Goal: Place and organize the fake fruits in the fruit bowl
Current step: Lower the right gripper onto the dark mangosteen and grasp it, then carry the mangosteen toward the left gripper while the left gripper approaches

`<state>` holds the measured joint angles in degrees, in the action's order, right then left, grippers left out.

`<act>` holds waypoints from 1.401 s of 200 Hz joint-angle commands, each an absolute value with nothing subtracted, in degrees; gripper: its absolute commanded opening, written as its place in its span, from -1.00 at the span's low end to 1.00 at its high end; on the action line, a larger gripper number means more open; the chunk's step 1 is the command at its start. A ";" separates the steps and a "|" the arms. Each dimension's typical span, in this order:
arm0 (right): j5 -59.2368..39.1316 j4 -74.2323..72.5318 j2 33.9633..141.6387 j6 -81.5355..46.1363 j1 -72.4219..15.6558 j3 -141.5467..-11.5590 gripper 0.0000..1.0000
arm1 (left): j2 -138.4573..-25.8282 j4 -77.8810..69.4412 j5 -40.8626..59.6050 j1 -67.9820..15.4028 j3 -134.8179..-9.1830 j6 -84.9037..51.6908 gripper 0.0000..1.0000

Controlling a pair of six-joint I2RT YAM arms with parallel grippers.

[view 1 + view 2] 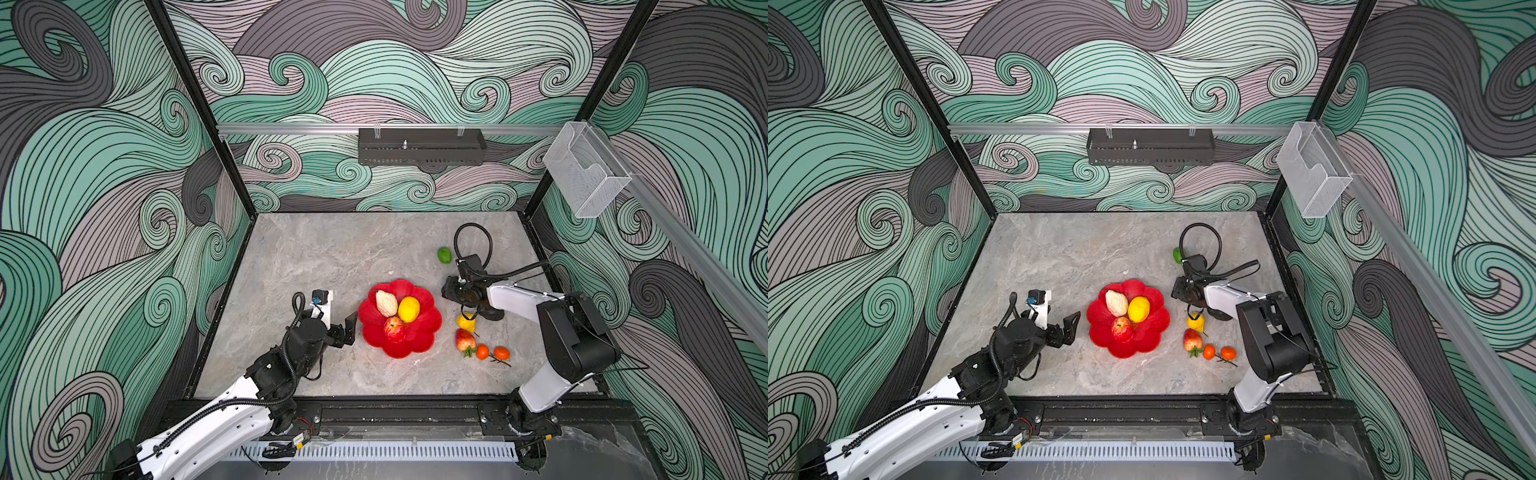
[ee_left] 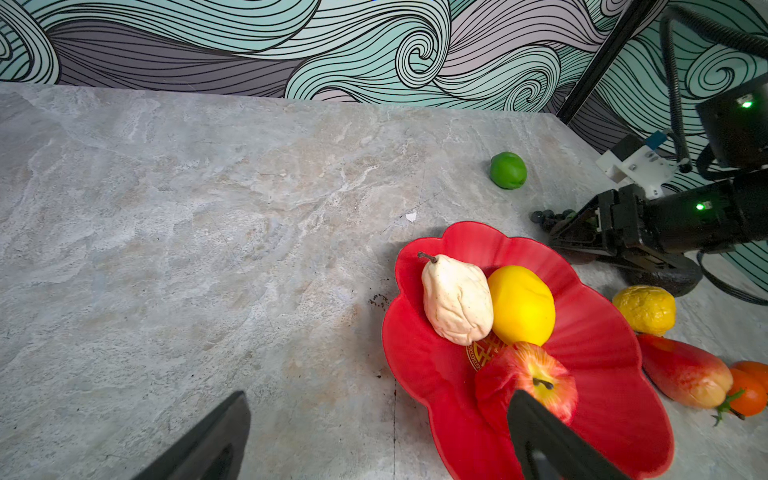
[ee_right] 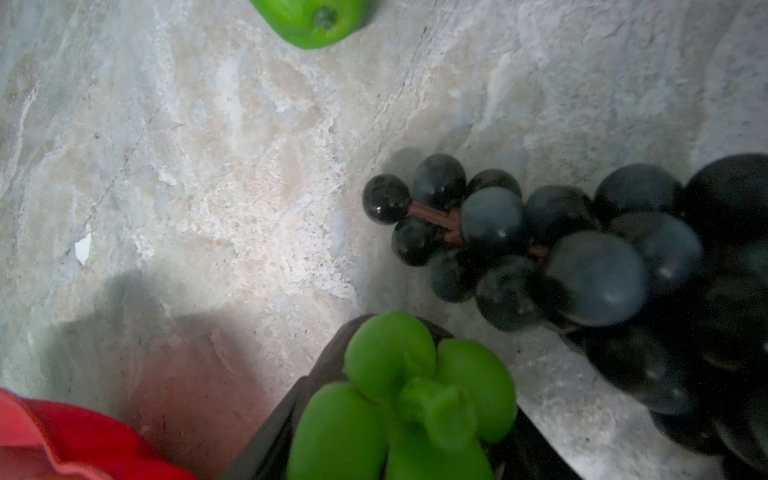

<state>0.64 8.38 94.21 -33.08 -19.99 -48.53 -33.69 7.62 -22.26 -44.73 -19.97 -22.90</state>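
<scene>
The right gripper (image 1: pixel 449 291) sits low at 2 o'clock of the bowl (image 1: pixel 424 338), its jaws partly apart. In the right wrist view the one mangosteen (image 3: pixel 407 399) is right at its tips, but I cannot tell whether it is clamped. One grape bunch (image 3: pixel 582 270) lies just beside the mangosteen. One avocado (image 2: pixel 677 282) lies under the gripper's body.

The left gripper (image 1: pixel 349 330) hovers at the bowl's 9 o'clock, spread wide and holding nothing.

The bowl stands mid-table (image 1: pixel 332 257) with three fruits in it. The cream piece (image 1: pixel 386 303) is at 11 o'clock and the smooth lemon (image 1: pixel 409 308) at 1 o'clock, the two touching. The apple (image 1: pixel 393 328) is at 6 o'clock.

Besides those three by the right gripper, five fruits lie on the table:
- One lime (image 1: pixel 444 255) is at the bowl's 1 o'clock, well apart.
- One bumpy lemon (image 1: pixel 466 322) is at 3 o'clock.
- One mango (image 1: pixel 465 340) is just below it, toward 4 o'clock.
- Two tangerines (image 1: pixel 482 352) are at 4 o'clock, side by side, the nearer one beside the mango.
</scene>
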 commanded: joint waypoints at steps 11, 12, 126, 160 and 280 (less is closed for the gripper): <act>3.03 9.67 87.50 -28.63 -22.17 -46.86 0.17 | -35.21 5.89 -22.06 -44.13 -20.72 -22.66 0.96; 3.01 9.67 87.35 -28.51 -22.25 -46.76 0.17 | -35.23 5.89 -22.01 -44.13 -20.73 -22.67 0.95; -2.57 16.87 62.56 -17.27 -35.24 -42.67 0.11 | -41.99 7.82 -16.11 -43.79 -27.15 -26.23 0.87; -2.82 14.93 58.70 -13.74 -39.71 -39.59 0.09 | -47.75 10.66 -5.72 -43.78 -35.03 -29.09 0.85; -1.85 -1.35 55.37 -5.55 -53.29 -30.84 0.08 | -60.24 14.53 17.78 -43.91 -51.27 -30.07 0.26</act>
